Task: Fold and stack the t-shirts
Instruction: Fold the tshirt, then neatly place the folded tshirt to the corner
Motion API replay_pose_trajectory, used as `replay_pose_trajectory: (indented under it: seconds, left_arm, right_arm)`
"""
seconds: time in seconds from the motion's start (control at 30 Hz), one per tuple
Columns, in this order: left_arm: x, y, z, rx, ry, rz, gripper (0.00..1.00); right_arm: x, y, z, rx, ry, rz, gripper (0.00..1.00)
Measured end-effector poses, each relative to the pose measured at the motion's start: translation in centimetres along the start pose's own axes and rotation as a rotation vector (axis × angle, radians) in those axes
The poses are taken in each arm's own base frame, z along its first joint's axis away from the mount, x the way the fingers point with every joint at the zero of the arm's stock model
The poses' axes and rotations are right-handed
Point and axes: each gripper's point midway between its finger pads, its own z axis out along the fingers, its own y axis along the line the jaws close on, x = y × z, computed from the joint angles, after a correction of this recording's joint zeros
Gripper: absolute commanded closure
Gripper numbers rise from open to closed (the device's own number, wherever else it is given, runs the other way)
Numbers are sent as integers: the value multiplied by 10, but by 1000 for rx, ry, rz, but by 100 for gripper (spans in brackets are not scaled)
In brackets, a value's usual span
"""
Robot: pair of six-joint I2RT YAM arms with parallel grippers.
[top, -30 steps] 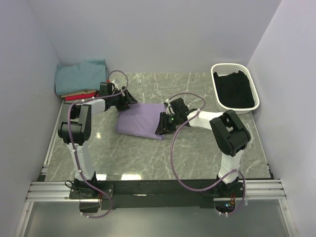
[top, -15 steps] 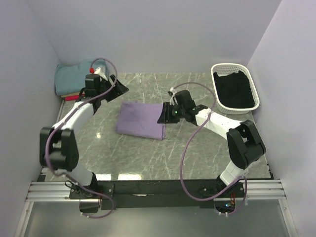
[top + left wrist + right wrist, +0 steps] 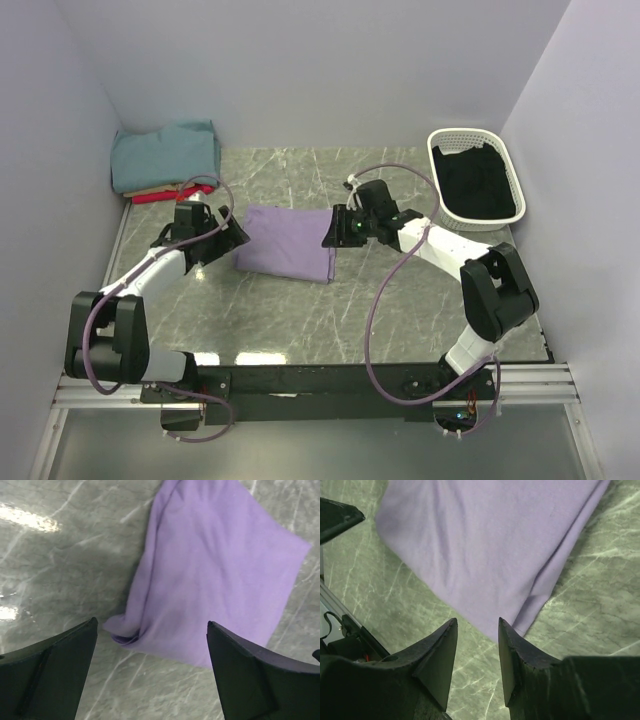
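Black left gripper point(image 3: 152, 625) spread wide and empty over the folded lavender shirt point(image 3: 288, 242) at its left edge, right gripper point(image 3: 477, 622) half open, empty, above its right edge, shirt flat mid-table point(image 3: 300, 315), teal, tan and red shirts point(image 3: 165, 155) stacked in the far-left corner.

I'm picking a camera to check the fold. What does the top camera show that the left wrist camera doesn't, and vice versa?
Top only: the stack of folded shirts in the far left corner and the white basket holding dark cloth. Left wrist only: the purple shirt's bunched, layered corner up close. Both: that shirt on the table, the left gripper open by its edge.
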Motion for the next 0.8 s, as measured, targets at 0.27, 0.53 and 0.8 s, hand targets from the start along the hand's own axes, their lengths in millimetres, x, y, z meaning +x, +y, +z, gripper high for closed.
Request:
replay_pose_trajectory:
  seconds: [0.27,0.53,0.8]
  left_arm:
    - [-5,3,11,-13,-18,16,0]
    - [-4,5,39,-17,36,38,1]
    - [7,1,54,39,82,43,3]
  right_arm:
    - [8,-15,-4,28,23,22,54]
    - [-12,-10,-37,29,-51,-5,53]
    - [-20,-17,-46,41,-75,0,53]
